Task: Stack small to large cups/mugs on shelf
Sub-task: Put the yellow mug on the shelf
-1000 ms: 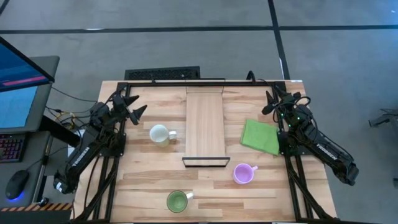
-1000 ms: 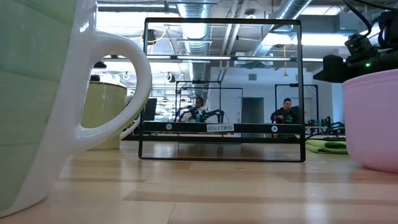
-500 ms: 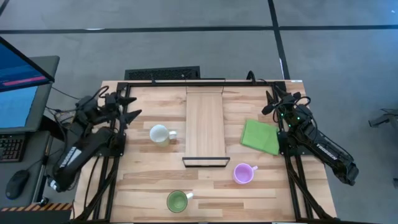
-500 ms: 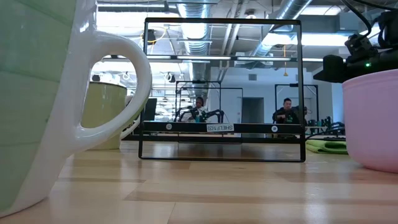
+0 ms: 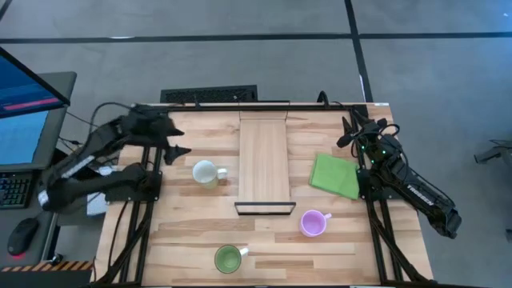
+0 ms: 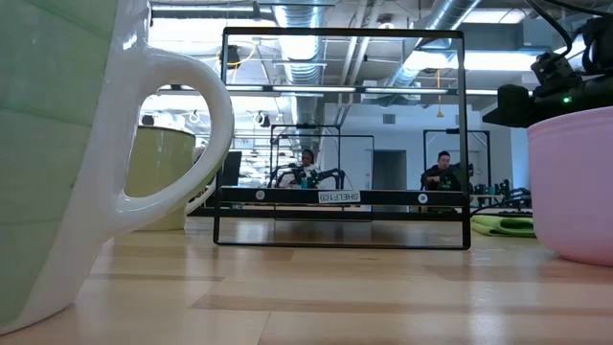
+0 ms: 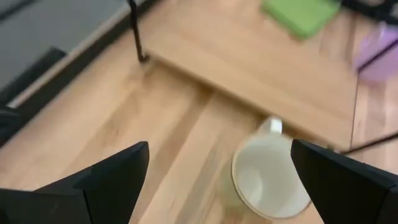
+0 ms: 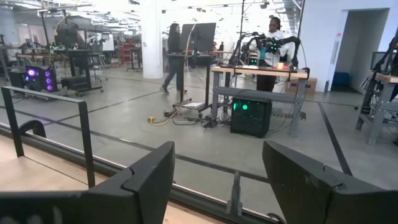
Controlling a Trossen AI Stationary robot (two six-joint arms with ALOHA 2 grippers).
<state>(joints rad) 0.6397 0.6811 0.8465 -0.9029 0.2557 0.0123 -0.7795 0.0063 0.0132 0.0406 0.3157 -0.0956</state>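
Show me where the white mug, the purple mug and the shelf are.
white mug (image 5: 205, 172), high view, its open inside.
purple mug (image 5: 311, 223), high view, its inside.
shelf (image 5: 263, 160), high view, middle of its wooden plank.

long pale wooden shelf plank (image 5: 263, 162) sits mid-table, running front to back, dark metal lip at near end. white handled mug (image 5: 206, 172) just left of plank, handle toward it, not touching. flat green cloth (image 5: 335, 176) right of plank, well apart. light purple mug (image 5: 313, 223) off plank's near right corner. green mug (image 5: 229, 258) nearest front edge, left of centre. left gripper (image 5: 171, 141) behind-left of white mug, right gripper (image 5: 349, 130) by right rear edge, behind cloth
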